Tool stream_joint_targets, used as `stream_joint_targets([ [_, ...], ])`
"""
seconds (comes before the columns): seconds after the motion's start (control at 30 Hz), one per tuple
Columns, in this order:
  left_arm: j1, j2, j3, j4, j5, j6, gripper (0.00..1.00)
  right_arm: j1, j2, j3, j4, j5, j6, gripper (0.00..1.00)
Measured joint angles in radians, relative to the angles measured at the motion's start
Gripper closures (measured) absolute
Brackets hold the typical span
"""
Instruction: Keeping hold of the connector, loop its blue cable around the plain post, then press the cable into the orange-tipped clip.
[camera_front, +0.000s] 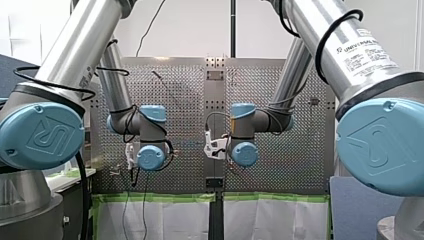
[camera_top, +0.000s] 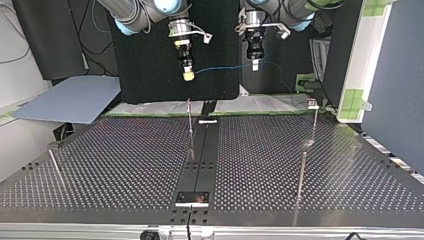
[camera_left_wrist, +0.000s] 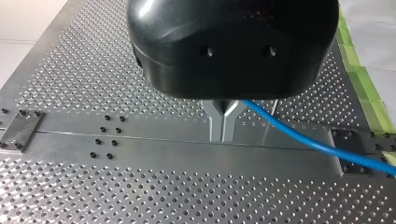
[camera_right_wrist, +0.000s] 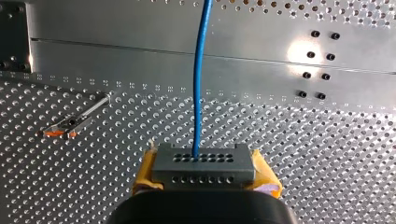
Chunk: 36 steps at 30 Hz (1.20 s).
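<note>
In front of the upright board, both tools point forward, the cable (camera_top: 225, 68) stretched left-right between them. My right tool (camera_top: 188, 75) pinches the connector (camera_right_wrist: 203, 163); my left tool (camera_left_wrist: 223, 125), pressed together, nips the cable. The clip (camera_right_wrist: 63, 130) sits below, beside the right tool; which of the posts (camera_top: 302, 172) is plain, I cannot tell.

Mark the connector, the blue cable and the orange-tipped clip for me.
connector (camera_right_wrist: 204, 164): right wrist view, its grey perforated face.
blue cable (camera_right_wrist: 198, 93): right wrist view, mid-length ahead of the connector.
orange-tipped clip (camera_right_wrist: 77, 119): right wrist view, its metal body.
</note>
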Motion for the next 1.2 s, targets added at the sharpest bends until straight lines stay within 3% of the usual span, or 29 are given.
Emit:
stream_joint_targets([
  [0.63,0.0,0.0,0.0,0.0,0.0,0.0,1.0,0.0,0.0,0.0,0.0,0.0,0.0,1.0],
  [0.77,0.017,-0.017,-0.016,0.016,0.017,0.017,1.0,0.0,0.002,-0.003,0.002,0.002,-0.002,1.0],
  [1.03,0.096,-0.084,-0.036,0.033,0.095,0.067,1.0,0.001,0.06,-0.06,0.06,0.057,-0.056,1.0],
  [1.2,0.145,-0.091,-0.037,0.034,0.145,0.07,1.0,0.001,0.109,-0.109,0.109,0.07,-0.067,1.0],
])
